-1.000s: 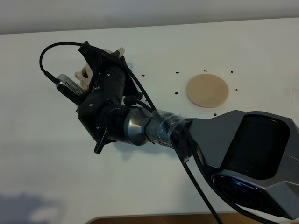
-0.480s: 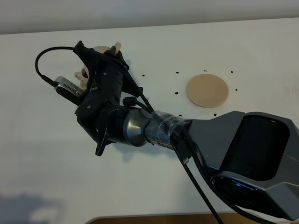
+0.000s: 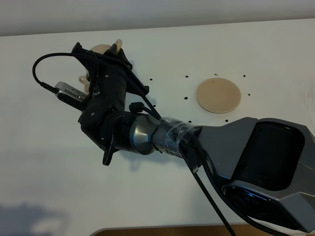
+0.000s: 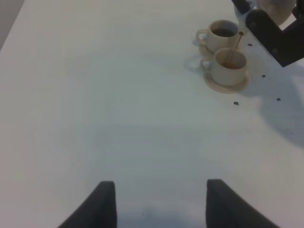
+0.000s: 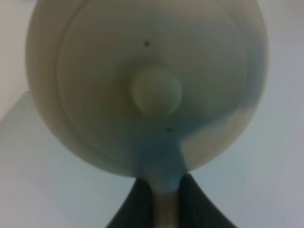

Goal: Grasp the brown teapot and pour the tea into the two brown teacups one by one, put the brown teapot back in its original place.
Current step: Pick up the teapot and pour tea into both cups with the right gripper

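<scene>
R gripper (image 5: 164, 192) was clamped on the brown teapot (image 5: 147, 85) by its handle, aloft at far left above the two brown teacups (image 4: 230, 66), well apart from round saucer (image 3: 219, 95) at right; L gripper (image 4: 158, 190) hung w/ jaws apart over table (image 4: 95, 95).

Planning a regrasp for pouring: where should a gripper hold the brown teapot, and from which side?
Its loop handle, approached from the handle side: the brown teapot has a wide, round body, while the thin handle fits between shut fingers, as the right gripper shows.
</scene>
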Controlling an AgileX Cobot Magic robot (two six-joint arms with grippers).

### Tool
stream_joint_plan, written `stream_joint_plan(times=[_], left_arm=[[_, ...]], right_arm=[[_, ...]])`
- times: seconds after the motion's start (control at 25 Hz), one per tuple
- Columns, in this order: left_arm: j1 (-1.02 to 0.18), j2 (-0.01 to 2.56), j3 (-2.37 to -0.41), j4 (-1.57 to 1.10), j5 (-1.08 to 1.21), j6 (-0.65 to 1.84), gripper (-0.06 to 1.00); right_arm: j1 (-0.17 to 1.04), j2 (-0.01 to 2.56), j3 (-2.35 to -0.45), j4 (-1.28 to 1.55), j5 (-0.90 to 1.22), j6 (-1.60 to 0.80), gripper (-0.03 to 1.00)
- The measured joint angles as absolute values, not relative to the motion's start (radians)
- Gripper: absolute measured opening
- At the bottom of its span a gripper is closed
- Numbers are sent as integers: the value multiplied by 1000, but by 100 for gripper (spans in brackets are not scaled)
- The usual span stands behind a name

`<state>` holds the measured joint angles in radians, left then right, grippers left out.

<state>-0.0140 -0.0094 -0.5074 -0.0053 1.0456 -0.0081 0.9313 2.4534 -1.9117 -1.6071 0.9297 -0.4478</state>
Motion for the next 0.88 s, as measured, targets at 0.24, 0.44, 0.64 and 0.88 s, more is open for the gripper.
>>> stream_joint_plan(times=[0.24, 0.44, 0.64, 0.88], left_arm=[[-14, -9, -507, -5, 1046, -8, 46], [-14, -9, -507, -5, 1046, -8, 46], [-14, -9, -507, -5, 1046, -8, 46], [-14, -9, -507, -5, 1046, -8, 46]], right_arm=[[931, 2453, -1912, -1645, 930, -449, 12], [937, 2453, -1912, -1670, 941, -451, 12], [941, 2453, -1912, -1677, 950, -468, 12], [941, 2453, -1912, -1686, 961, -503, 12]])
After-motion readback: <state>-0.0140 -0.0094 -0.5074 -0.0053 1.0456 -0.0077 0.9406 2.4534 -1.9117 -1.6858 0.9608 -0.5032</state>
